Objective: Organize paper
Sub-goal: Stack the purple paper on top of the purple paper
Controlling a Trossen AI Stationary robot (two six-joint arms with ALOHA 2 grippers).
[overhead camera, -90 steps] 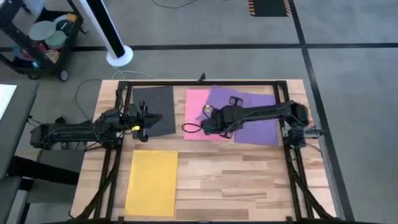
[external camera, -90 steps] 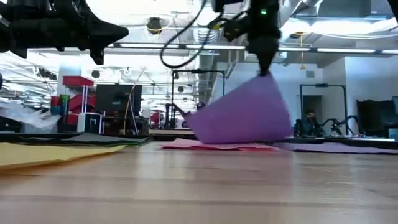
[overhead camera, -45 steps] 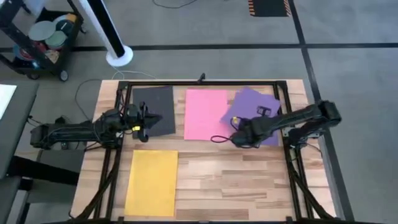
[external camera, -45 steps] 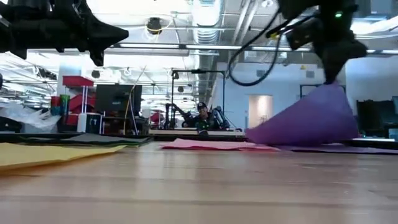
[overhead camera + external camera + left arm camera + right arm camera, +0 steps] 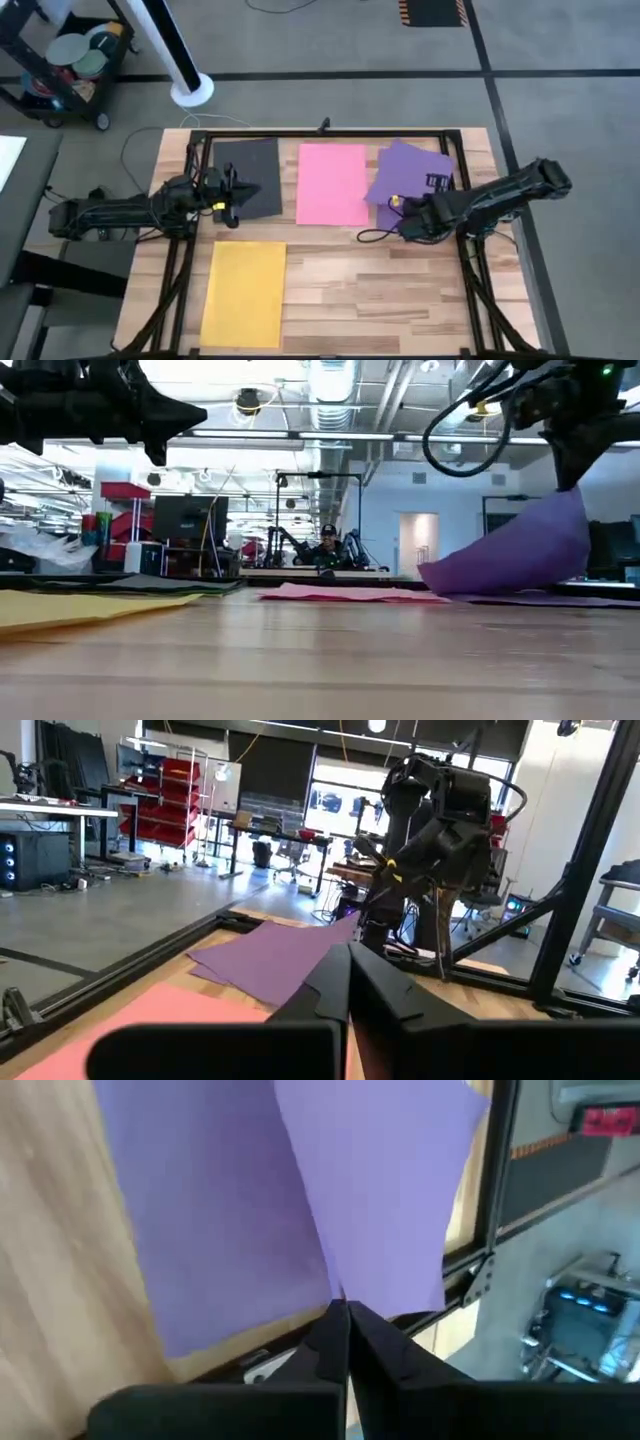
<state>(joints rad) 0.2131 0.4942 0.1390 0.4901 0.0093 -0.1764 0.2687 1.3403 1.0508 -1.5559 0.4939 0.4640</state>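
High view, pale plank table [image 5: 400, 290], right pincer [image 5: 402, 213] pinching lifted purple sheet [image 5: 405, 170], left pincer [image 5: 243, 192] closed, empty.

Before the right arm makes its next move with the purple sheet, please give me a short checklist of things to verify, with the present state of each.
1. Right gripper shut on the lifted purple sheet: ok.
2. Held sheet off the pink sheet: not ok, its left corner reaches over the pink sheet's edge.
3. Held sheet lined up with the second purple sheet under it: not ok, it sits skewed and one side is raised.
4. Left gripper out of the way: ok, it is over the black sheet.
5. Yellow sheet flat: ok.
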